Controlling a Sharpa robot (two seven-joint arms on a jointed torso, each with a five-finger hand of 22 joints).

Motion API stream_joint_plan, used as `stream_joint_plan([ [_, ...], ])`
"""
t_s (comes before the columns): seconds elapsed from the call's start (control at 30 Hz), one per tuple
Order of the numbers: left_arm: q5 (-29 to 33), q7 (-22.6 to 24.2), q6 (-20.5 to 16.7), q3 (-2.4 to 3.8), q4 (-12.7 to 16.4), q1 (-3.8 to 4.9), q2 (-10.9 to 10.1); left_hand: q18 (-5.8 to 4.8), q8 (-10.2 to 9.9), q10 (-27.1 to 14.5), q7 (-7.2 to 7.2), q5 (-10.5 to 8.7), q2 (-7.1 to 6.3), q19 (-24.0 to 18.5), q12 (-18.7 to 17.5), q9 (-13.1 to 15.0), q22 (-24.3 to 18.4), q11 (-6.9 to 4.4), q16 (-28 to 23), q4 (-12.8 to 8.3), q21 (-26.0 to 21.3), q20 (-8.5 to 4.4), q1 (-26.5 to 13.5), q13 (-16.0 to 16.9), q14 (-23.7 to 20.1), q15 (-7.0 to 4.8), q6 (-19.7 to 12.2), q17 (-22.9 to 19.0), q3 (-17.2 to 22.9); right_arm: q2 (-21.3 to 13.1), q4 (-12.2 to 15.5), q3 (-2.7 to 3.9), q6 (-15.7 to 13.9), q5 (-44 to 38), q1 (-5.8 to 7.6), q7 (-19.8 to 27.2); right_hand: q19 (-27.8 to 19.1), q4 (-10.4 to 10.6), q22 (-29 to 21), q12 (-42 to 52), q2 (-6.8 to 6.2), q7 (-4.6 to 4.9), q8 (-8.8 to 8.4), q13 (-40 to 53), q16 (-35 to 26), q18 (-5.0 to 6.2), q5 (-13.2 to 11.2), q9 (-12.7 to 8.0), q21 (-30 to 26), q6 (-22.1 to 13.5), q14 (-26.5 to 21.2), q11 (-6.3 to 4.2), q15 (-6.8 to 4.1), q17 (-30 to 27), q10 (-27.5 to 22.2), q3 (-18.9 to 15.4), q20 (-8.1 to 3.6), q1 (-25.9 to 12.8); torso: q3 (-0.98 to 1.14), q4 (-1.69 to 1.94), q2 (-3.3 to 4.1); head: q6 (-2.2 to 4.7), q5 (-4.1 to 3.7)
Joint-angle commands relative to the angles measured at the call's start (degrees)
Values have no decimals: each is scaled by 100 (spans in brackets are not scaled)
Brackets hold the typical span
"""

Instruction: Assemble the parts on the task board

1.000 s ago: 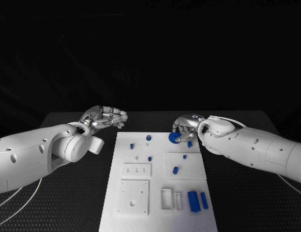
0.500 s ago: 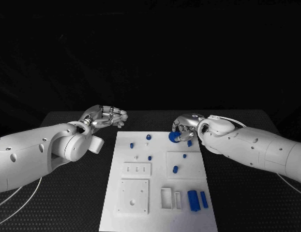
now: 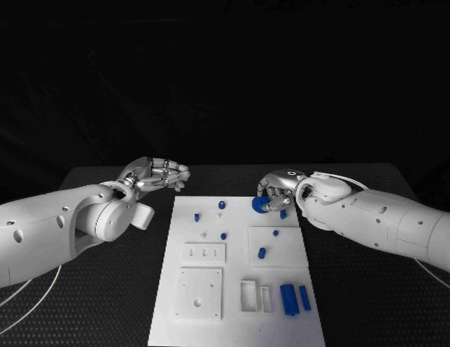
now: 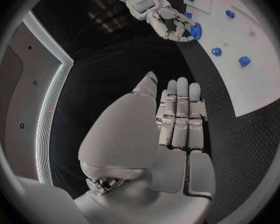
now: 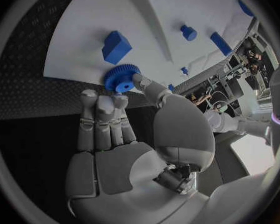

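Right now the right hand [image 3: 277, 191] is at a blue gear [image 3: 260, 206], fingers part open around its toothed rim, at the far right corner of the task board [image 3: 236, 318], near a small blue block [image 5: 116, 46]. Gear looks like small rigid plastic, likely light and not fragile; smooth faces may slip, so the rim teeth or the raised hub seem the best hold. Left hand [image 3: 156, 175] sits off the board's far left corner, fingers curled in, holding nothing.
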Motion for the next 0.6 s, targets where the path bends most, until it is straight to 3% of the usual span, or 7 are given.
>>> stream_joint_plan([
  [0.03, -29, 16, 79, 4, 18, 5, 5, 114, -8, 15, 6, -27, 26, -45, -20, -7, 103, 31, -23, -1, 30, -8, 25, -9, -10, 25, 6, 7, -38, -27, -33, -114, 863, -160, -179, -188, -32, -46, 101, 38, 15, 82, 10, -20, 37, 114, 281, -4, 16, 85, -29, -5, -17, -20, -47, 71, -9, 13, -1, 6, -1, -6, -6],
  [0.13, -30, 13, 71, 4, 16, 5, 3, 114, -8, 15, 6, -27, 27, -45, -20, -7, 103, 31, -24, -1, 31, -8, 26, -9, -10, 25, 6, 8, -37, -32, -29, -115, 882, -224, -181, -190, -34, -106, 100, 62, 78, 61, 44, -43, 61, 114, 777, 7, 25, 152, -32, -18, -30, -45, -45, 303, -6, 94, 1, 5, -2, -4, -9],
  [0.23, -30, 12, 69, 4, 19, 5, 1, 114, -8, 15, 6, -27, 28, -45, -21, -7, 103, 31, -24, -1, 31, -8, 25, -9, -10, 25, 6, 8, -37, -33, -28, -116, 858, -387, -183, -193, -28, -173, 103, 91, 164, 26, 107, -56, 89, 114, 1050, 33, 45, 272, -26, -49, -53, -61, -30, 465, -5, 128, -3, 4, -2, -3, -16],
  [0.47, -33, 10, 67, 4, 28, 6, -7, 114, -7, 16, 6, -27, 29, -45, -21, -8, 103, 30, -25, -1, 31, -8, 25, -9, -10, 25, 6, 9, -37, -30, -11, -118, 676, -584, -183, -199, -4, -235, 104, 154, 288, -48, 225, -62, 129, 114, 1059, 89, 83, 500, -9, -117, -106, -86, 19, 633, -11, 138, -4, 6, -1, -6, -23],
  [0.6, -34, 5, 59, 4, 33, 6, -13, 114, -7, 16, 6, -27, 30, -46, -21, -8, 103, 31, -25, 0, 31, -8, 23, -9, -10, 26, 6, 9, -38, -30, 29, -118, 596, -665, -183, -196, 16, -254, 104, 179, 242, -60, 236, -66, 147, 114, 1052, 98, 103, 526, 5, -129, -120, -98, 43, 628, -17, 91, -5, 9, -2, -1, -28],
])
